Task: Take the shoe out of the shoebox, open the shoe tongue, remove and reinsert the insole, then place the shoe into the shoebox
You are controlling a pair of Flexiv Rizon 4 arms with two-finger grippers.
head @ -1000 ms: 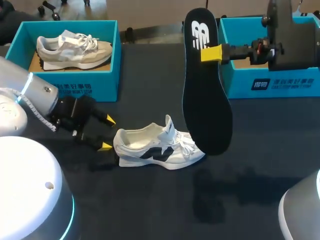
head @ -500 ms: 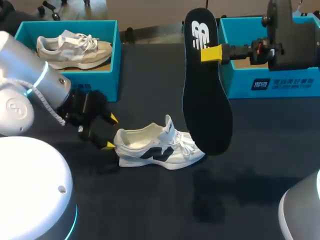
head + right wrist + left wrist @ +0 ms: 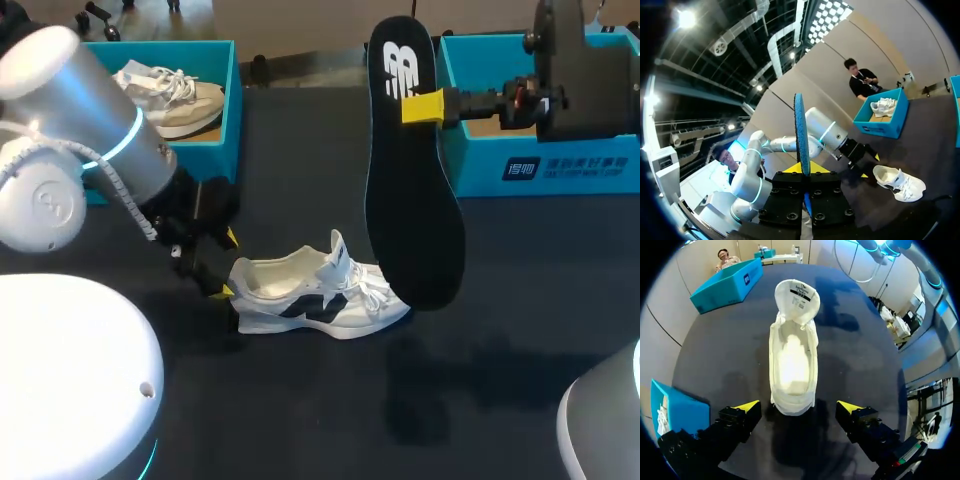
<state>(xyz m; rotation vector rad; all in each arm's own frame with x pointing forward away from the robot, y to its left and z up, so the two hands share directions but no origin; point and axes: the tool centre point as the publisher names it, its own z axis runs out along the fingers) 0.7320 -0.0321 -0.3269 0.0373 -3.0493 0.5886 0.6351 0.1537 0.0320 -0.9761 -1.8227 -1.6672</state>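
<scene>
A white shoe (image 3: 315, 295) with a black side mark lies on the dark table, heel toward my left arm, tongue raised. My left gripper (image 3: 226, 265) stands open right at the heel. In the left wrist view the shoe (image 3: 792, 365) lies just ahead of the left gripper (image 3: 799, 407), its heel level with the gap between the yellow tips, untouched. My right gripper (image 3: 422, 107) is shut on the black insole (image 3: 412, 200), which hangs upright above the shoe's toe end. The right wrist view shows the insole (image 3: 800, 135) edge-on in that gripper (image 3: 804, 170), with the shoe (image 3: 900, 182) far below.
A teal shoebox (image 3: 208, 160) holding a beige shoe (image 3: 185, 100) stands at the back left, close behind my left arm. A second teal shoebox (image 3: 560, 165) stands at the back right, under my right arm.
My left arm has swung in from the left and brought its open gripper up to the shoe's heel. The right arm and the insole have stayed put.
</scene>
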